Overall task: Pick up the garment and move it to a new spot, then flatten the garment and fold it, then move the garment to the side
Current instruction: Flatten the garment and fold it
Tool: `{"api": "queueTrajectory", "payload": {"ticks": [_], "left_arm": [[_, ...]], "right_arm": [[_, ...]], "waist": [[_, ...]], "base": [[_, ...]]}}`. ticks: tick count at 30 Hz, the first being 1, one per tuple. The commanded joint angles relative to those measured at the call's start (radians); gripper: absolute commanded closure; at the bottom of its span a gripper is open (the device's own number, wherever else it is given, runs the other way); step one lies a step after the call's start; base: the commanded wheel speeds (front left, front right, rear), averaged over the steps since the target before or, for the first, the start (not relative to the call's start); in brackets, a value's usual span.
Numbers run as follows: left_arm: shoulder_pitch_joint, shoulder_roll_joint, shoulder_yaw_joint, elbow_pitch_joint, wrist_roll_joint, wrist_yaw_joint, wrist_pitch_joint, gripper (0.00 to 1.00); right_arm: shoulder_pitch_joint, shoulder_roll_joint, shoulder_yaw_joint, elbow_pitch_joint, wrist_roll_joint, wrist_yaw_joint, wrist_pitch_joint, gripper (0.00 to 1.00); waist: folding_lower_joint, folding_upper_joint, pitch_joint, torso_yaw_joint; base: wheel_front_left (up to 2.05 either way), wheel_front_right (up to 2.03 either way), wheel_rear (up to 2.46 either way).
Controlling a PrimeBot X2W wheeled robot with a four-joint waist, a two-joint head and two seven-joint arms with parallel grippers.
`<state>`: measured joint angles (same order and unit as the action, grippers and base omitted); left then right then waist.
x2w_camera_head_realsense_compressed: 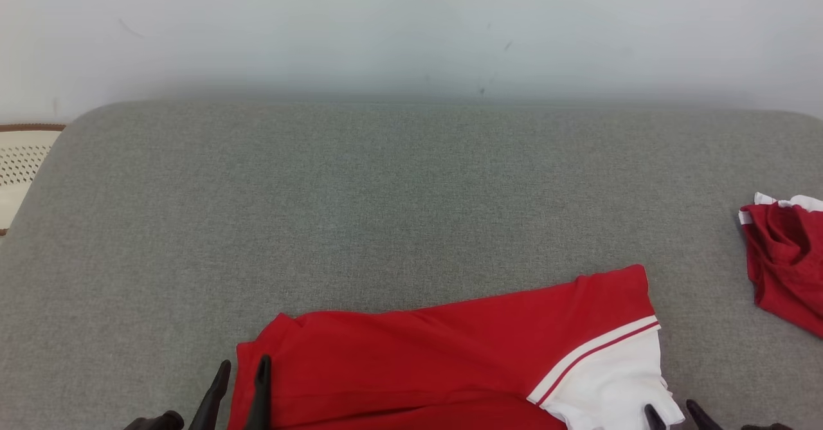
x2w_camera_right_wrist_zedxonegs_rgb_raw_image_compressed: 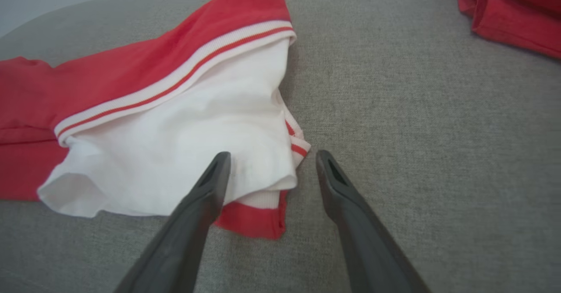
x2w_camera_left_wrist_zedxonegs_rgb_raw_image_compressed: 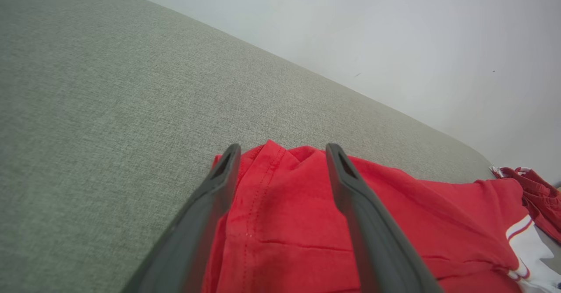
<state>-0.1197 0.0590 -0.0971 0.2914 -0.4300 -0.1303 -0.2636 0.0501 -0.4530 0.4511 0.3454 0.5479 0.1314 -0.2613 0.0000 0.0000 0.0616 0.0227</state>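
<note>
Now the garment [x2w_camera_head_realsense_compressed: 437,359] lies at lower centre on the surface [x2w_camera_head_realsense_compressed: 386,192]; with both jaws apart at its ends, we should pinch each edge squarely, lifting evenly.

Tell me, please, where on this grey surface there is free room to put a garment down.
The widest bare patch lies between the red garment and the wall, across the grey surface. A narrower gap lies between its white sleeve and the second red garment. The near edge is crowded: garment, left gripper, right gripper.
</note>
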Motion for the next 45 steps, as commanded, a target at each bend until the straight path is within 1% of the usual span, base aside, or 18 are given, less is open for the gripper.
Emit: {"api": "queueTrajectory", "payload": {"ticks": [1, 5, 10, 15, 20, 29, 33, 36, 38, 39, 40, 41, 42, 45], "left_arm": [[0.019, 0.001, 0.006, 0.001, 0.002, 0.000, -0.001, 0.00], [0.017, 0.000, 0.003, 0.000, 0.004, 0.000, -0.001, 0.00], [0.003, -0.001, -0.012, 0.002, 0.004, 0.000, -0.001, 0.00], [-0.002, 0.013, -0.019, 0.005, 0.003, 0.000, -0.001, 0.00], [-0.008, 0.020, -0.023, 0.007, 0.007, 0.000, -0.001, 0.00], [-0.016, 0.030, -0.031, 0.006, 0.004, 0.000, -0.001, 0.00], [-0.016, 0.034, -0.031, 0.003, 0.002, 0.000, -0.001, 0.00], [-0.019, 0.036, -0.034, 0.002, 0.002, 0.000, -0.001, 0.00], [-0.024, 0.036, -0.036, 0.000, 0.005, 0.000, -0.001, 0.00], [-0.026, 0.036, -0.036, -0.001, 0.007, 0.000, -0.001, 0.00], [-0.026, 0.036, -0.036, -0.002, 0.008, 0.000, -0.001, 0.00], [-0.024, 0.035, -0.035, -0.003, 0.009, 0.000, -0.001, 0.00], [-0.022, 0.035, -0.035, -0.003, 0.010, 0.000, -0.001, 0.00], [-0.022, 0.032, -0.033, -0.003, 0.012, 0.000, -0.001, 0.00]], "right_arm": [[-0.010, 0.005, -0.013, -0.004, -0.004, -0.001, -0.005, 0.00], [-0.031, 0.013, -0.040, -0.006, -0.020, -0.001, -0.005, 0.00], [-0.059, 0.031, -0.074, 0.011, -0.037, -0.001, -0.005, 0.00], [-0.096, 0.050, -0.113, 0.052, -0.040, -0.001, -0.005, 0.00], [-0.130, 0.066, -0.126, 0.093, -0.031, -0.001, -0.005, 0.00], [-0.193, 0.096, -0.069, 0.236, 0.030, -0.001, -0.001, 0.00], [-0.209, 0.116, -0.010, 0.282, 0.071, 0.000, 0.006, 0.00], [-0.210, 0.129, 0.068, 0.315, 0.119, 0.004, 0.015, 0.00], [-0.212, 0.138, 0.130, 0.325, 0.162, 0.006, 0.030, 0.33], [-0.216, 0.137, 0.156, 0.328, 0.181, 0.006, 0.037, 0.53], [-0.218, 0.135, 0.181, 0.330, 0.197, 0.006, 0.039, 0.58], [-0.223, 0.136, 0.204, 0.330, 0.222, 0.007, 0.041, 0.71], [-0.228, 0.134, 0.224, 0.333, 0.240, 0.007, 0.042, 0.99], [-0.248, 0.113, 0.259, 0.347, 0.283, 0.005, 0.037, 1.00]], "waist": [[0.0000, 0.0000, 0.000, -0.002], [0.0000, 0.0000, 0.001, -0.002], [0.0000, 0.0000, 0.005, 0.015], [0.0000, 0.0000, 0.019, 0.048], [0.0000, 0.0000, 0.035, 0.077], [0.0000, 0.0000, 0.056, 0.112], [0.0000, 0.0000, 0.061, 0.117], [0.0000, 0.0000, 0.062, 0.119], [0.0000, 0.0000, 0.064, 0.120], [0.0000, 0.0000, 0.064, 0.120], [0.0000, 0.0000, 0.065, 0.119], [0.0000, 0.0000, 0.065, 0.119], [0.0000, 0.0000, 0.065, 0.118], [0.0000, 0.0000, 0.065, 0.115]], "base": [[0.00, 0.00, 0.00], [0.00, 0.00, 0.00], [0.00, 0.00, 0.00], [0.00, 0.00, 0.00], [0.00, 0.00, 0.00], [0.00, 0.00, 0.00], [0.00, 0.00, 0.00], [0.00, 0.00, 0.00], [0.00, 0.00, 0.00], [0.00, 0.00, 0.00], [0.00, 0.00, 0.00], [0.00, 0.00, 0.00], [0.00, 0.00, 0.00], [0.00, 0.00, 0.00]]}}
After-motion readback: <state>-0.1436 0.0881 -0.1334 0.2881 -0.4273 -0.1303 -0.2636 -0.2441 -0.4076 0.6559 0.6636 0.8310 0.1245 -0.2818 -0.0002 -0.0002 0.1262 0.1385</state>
